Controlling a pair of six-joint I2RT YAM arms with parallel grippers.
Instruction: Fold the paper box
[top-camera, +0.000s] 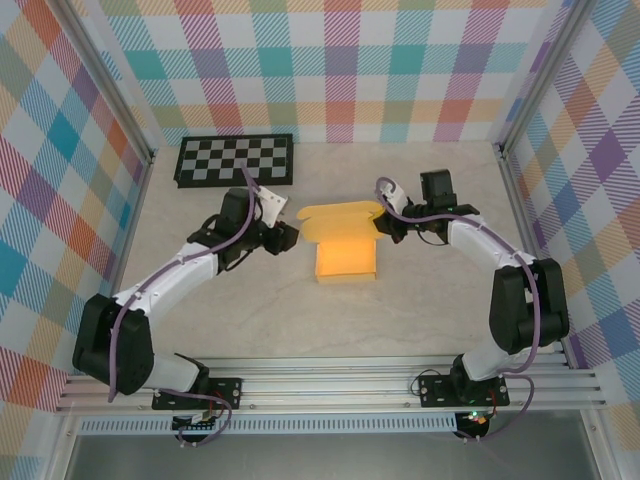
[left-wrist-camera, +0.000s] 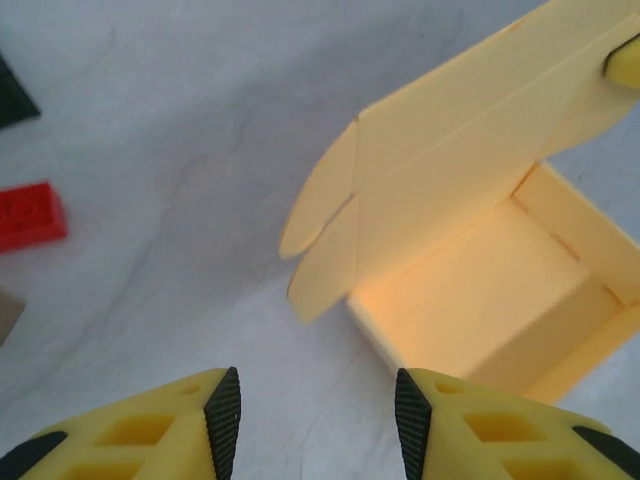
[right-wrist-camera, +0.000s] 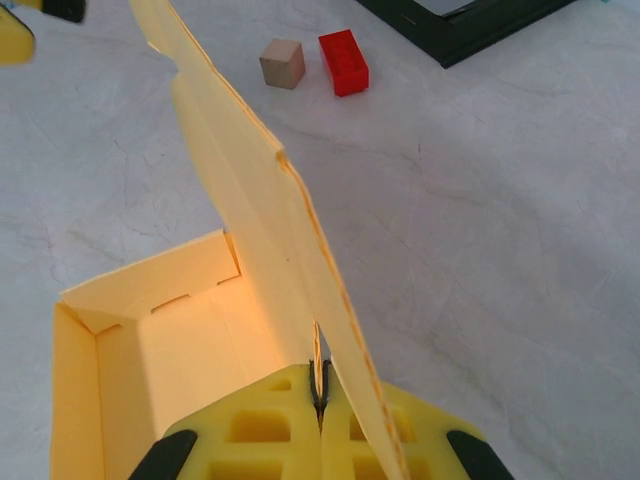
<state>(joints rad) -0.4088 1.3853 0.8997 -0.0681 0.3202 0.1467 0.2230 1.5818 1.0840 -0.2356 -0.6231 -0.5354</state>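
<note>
The yellow-orange paper box (top-camera: 345, 255) sits mid-table as a shallow tray with its lid standing up at the far side. My right gripper (right-wrist-camera: 320, 385) is shut on a thin side flap of that lid (right-wrist-camera: 250, 210), at the box's right rear corner (top-camera: 385, 222). My left gripper (left-wrist-camera: 317, 420) is open with bare table between its pads, just short of the box's left rear corner (left-wrist-camera: 470, 290), where two rounded lid flaps stick out. In the top view the left gripper (top-camera: 290, 238) sits close beside the box's left edge.
A black-and-white checkerboard (top-camera: 235, 160) lies at the back left. A small red block (right-wrist-camera: 343, 62) and a tan cube (right-wrist-camera: 282, 63) lie on the table between it and the box. Plaid walls with metal posts close in the table on three sides.
</note>
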